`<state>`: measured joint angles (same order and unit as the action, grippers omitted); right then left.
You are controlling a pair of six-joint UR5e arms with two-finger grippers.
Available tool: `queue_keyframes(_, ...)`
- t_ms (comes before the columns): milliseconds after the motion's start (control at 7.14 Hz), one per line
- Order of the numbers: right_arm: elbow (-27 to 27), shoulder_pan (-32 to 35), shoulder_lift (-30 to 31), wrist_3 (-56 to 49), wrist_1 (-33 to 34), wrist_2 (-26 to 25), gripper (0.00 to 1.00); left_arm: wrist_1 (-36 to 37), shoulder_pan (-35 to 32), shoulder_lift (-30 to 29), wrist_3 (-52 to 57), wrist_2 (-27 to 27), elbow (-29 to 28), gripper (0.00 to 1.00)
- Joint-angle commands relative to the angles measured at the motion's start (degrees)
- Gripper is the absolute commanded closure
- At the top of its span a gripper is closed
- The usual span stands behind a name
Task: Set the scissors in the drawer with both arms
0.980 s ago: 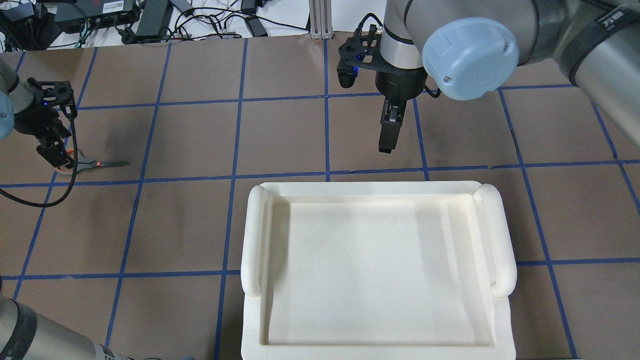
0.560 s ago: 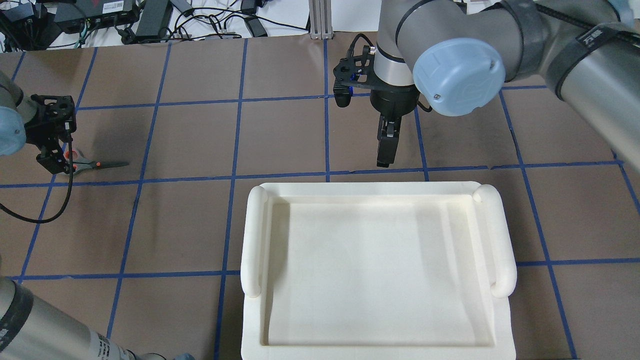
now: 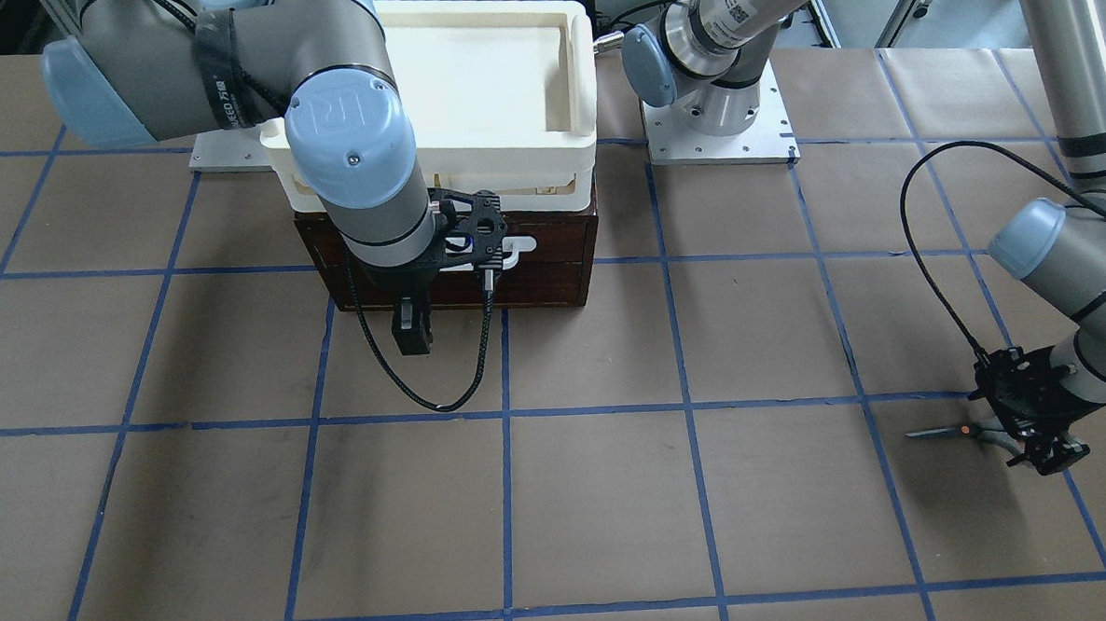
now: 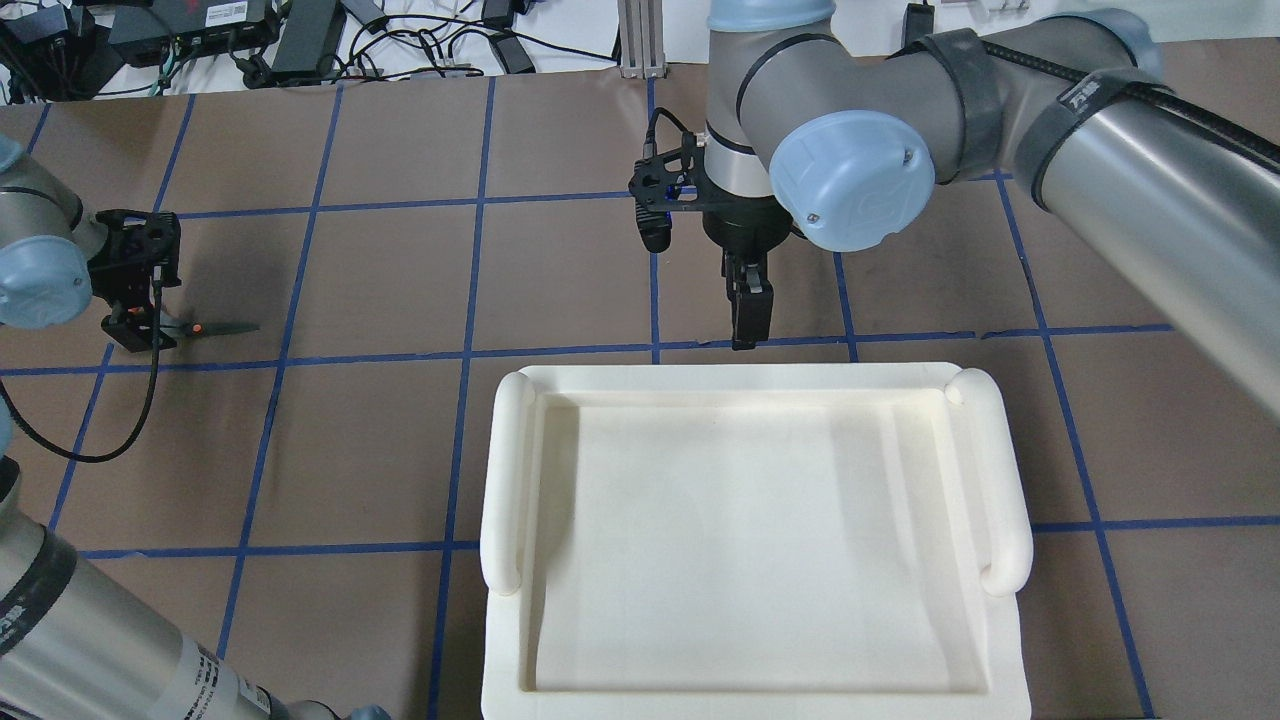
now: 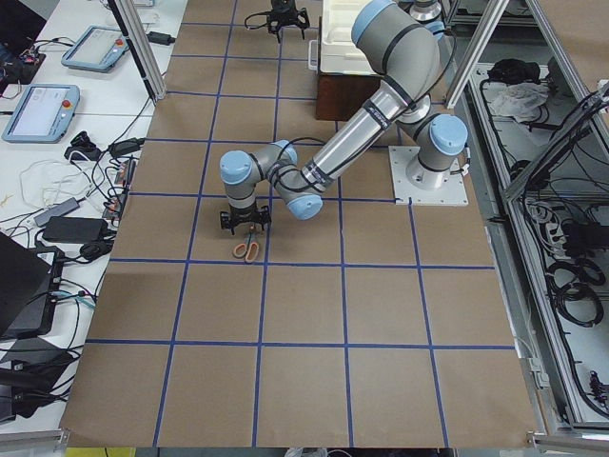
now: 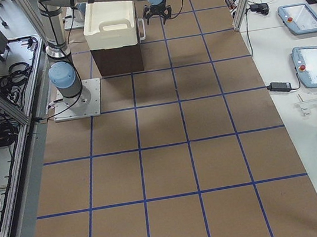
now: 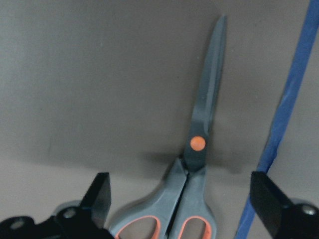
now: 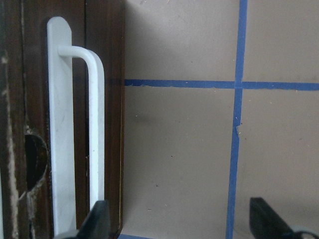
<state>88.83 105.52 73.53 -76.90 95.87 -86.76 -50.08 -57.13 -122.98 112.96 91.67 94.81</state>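
Left gripper (image 7: 183, 195) spread wide, straddling scissors (image 7: 204, 124) at the loops, set to pinch. Right gripper (image 8: 183, 218) likewise agape, facing drawer (image 3: 533, 279) handle (image 8: 94, 124) (drawer looks closed).

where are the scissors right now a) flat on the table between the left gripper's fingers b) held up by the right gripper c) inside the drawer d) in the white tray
A: the scissors lie flat on the table, their handles between the spread fingers of the left gripper.

closed grey-and-orange scissors (image 7: 198, 149) flat on the table (image 4: 400, 280); dark brown drawer (image 3: 551, 266) shut
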Motion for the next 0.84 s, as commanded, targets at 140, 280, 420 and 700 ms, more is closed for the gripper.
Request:
queue_keyframes(140,0.2,1.8,-1.4,2.3,-3.7,2.0,0.00,0.3,0.0,-1.6,1.6,-0.3,-0.2,0.01)
queue_keyframes(280,0.0,1.9,-2.1,2.5,-3.8,2.0,0.00,0.3,0.1,-1.6,1.8,0.2,-0.2,0.02)
queue_keyframes(420,0.0,1.8,-2.3,2.5,-3.8,2.0,0.00,0.3,0.1,-1.6,2.5,0.5,-0.2,0.02)
queue_keyframes(700,0.1,1.9,-2.8,2.4,-3.9,2.0,0.00,0.3,0.9,-1.6,2.9,0.6,-0.2,0.03)
